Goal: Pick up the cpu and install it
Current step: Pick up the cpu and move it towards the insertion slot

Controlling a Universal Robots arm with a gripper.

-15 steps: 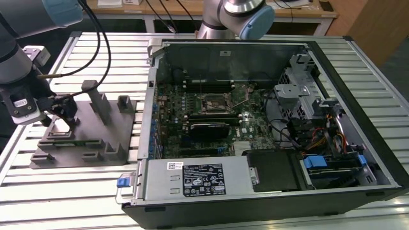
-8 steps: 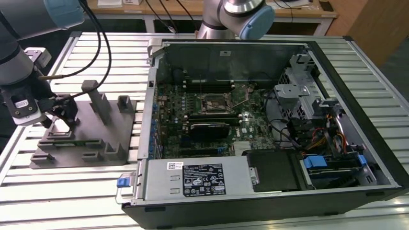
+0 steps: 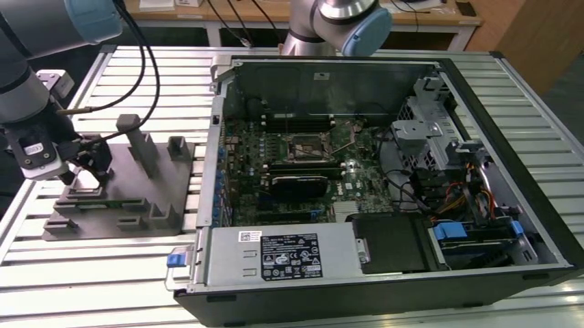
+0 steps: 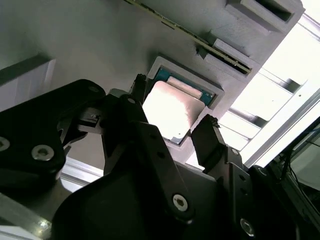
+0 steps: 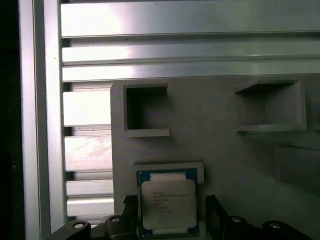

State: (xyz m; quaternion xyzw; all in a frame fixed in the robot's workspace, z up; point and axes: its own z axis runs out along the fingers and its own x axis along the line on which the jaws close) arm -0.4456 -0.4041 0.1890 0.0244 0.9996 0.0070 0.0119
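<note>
The cpu (image 5: 167, 204) is a small square chip with a silver-grey top. It lies flat in a shallow recess of the grey fixture (image 3: 128, 205) at the exterior view's left. My gripper (image 3: 81, 174) hangs low over it. In both wrist views the two black fingers (image 4: 206, 134) stand on opposite sides of the cpu (image 4: 172, 112), with a narrow gap at each side. The gripper (image 5: 171, 201) is open and the chip rests in its recess. The motherboard socket (image 3: 306, 145) lies in the opened computer case.
The open computer case (image 3: 365, 171) covers the table's middle and the exterior view's right. Grey posts (image 3: 139, 143) rise from the fixture close to my gripper. A second arm (image 3: 342, 20) stands behind the case. Ribbed aluminium table (image 3: 91, 287) surrounds the fixture.
</note>
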